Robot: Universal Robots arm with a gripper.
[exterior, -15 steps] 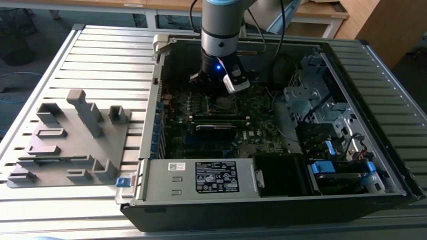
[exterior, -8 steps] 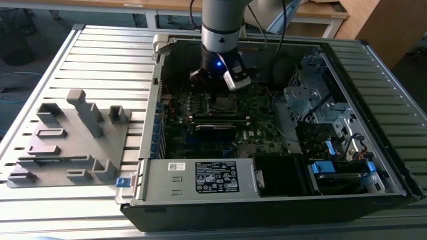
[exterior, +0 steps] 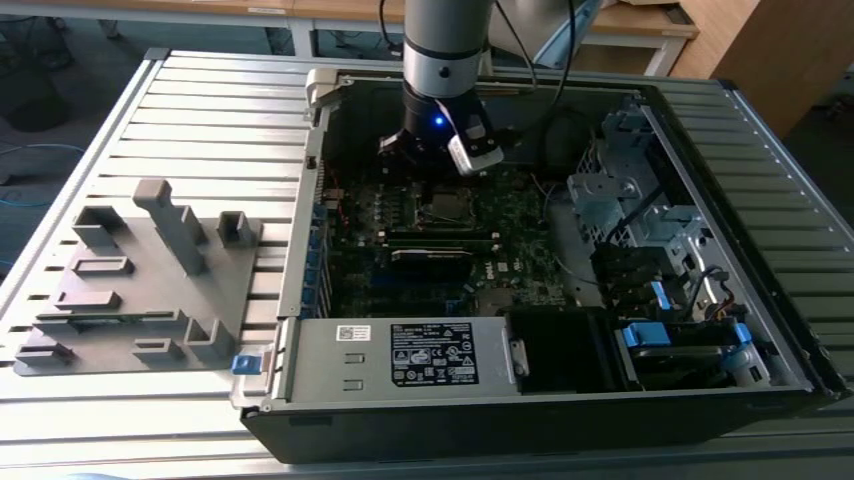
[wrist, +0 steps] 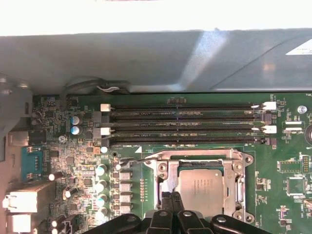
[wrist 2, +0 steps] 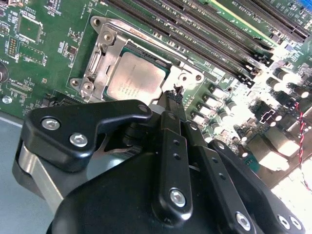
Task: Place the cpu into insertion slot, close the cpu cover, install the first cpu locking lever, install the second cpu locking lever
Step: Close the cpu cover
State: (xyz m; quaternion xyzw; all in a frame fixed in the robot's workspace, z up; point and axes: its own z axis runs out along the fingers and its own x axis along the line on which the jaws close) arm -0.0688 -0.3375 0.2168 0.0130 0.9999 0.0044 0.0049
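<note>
Just beside pincer [wrist: 170, 197], tips pressed together, cpu [wrist: 201, 189] lies under cpu cover [wrist: 240, 175].

insertion slot [exterior: 447, 205]: black square socket, set well inside the motherboard's [wrist: 275, 168] edges.
cpu [wrist: 200, 187]: dull silver-grey square, sat flat in the slot.
cpu cover [wrist: 240, 168]: silvery frame, lay flat, window around the cpu.

The cpu [wrist 2: 134, 78] has a dull, faintly brushed silver-grey metal top. The cpu cover [wrist 2: 105, 46] framing it is brighter bare metal with a satin sheen. The gripper [wrist 2: 173, 95] is matt black, its links studded with shiny steel screws. The circuit board [wrist: 268, 170] is glossy green lacquer. At the exterior view's left, a grey fixture [exterior: 147, 290] looks like matt plastic, resting on a ribbed metal table [exterior: 200, 110].
</note>
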